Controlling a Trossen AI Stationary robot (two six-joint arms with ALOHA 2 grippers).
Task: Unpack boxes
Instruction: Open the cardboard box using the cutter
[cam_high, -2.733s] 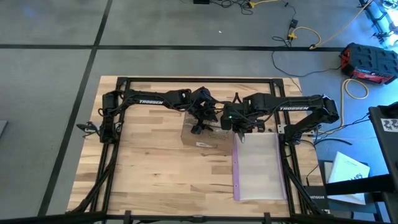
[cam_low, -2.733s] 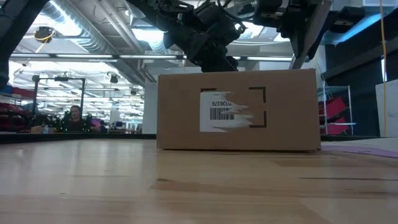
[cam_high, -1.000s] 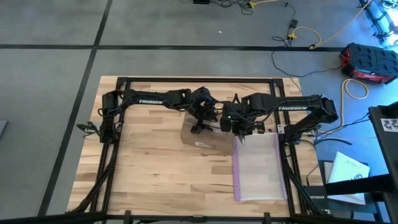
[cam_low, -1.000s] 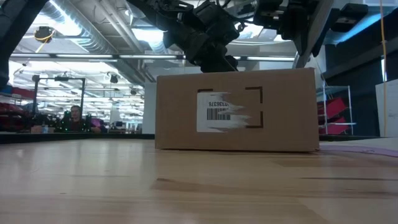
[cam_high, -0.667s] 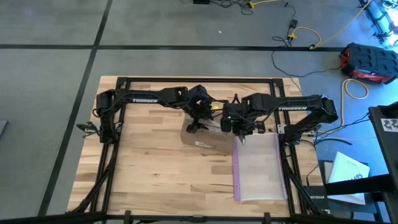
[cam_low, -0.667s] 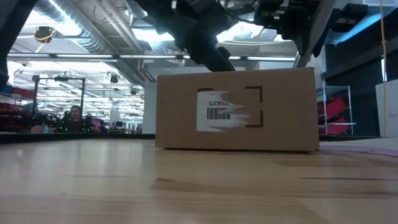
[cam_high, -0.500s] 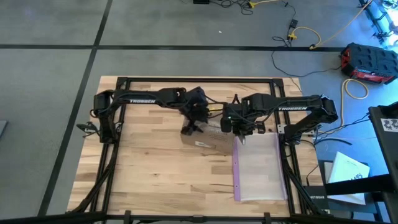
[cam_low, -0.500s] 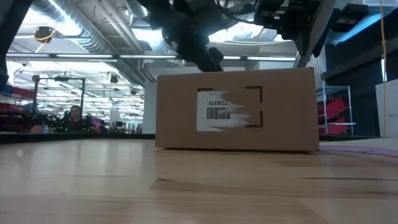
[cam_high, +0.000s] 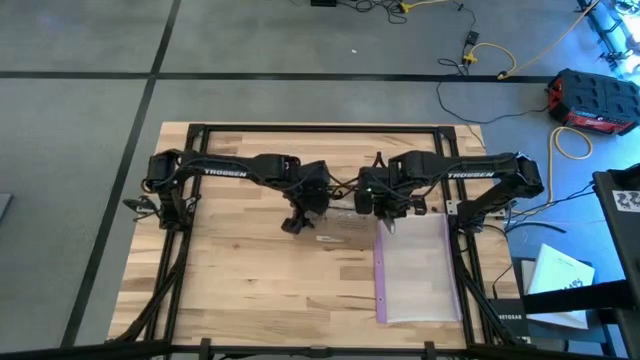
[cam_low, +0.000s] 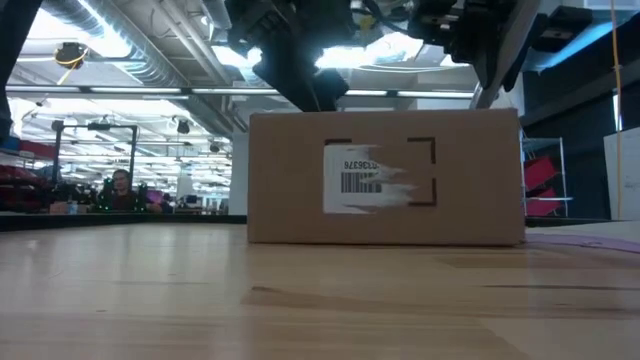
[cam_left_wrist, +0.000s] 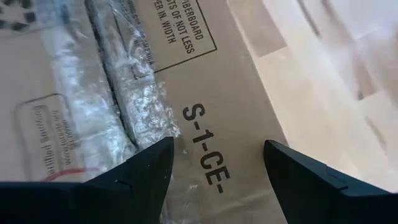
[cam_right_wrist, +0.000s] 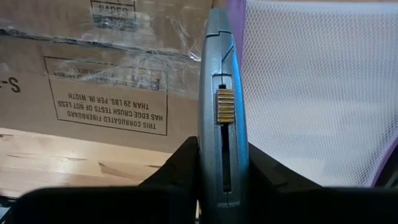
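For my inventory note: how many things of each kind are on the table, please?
Box: 1
Bag: 1
Knife, held in the right pincer: 1
Total: 3

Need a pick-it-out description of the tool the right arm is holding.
On the wooden table, find the brown box at the centre, with a clear mesh bag beside it. Above where the two meet, the right gripper is shut on the knife. It is a slim grey utility knife with a ribbed gold slider, the only grey thing among brown card and pale mesh.
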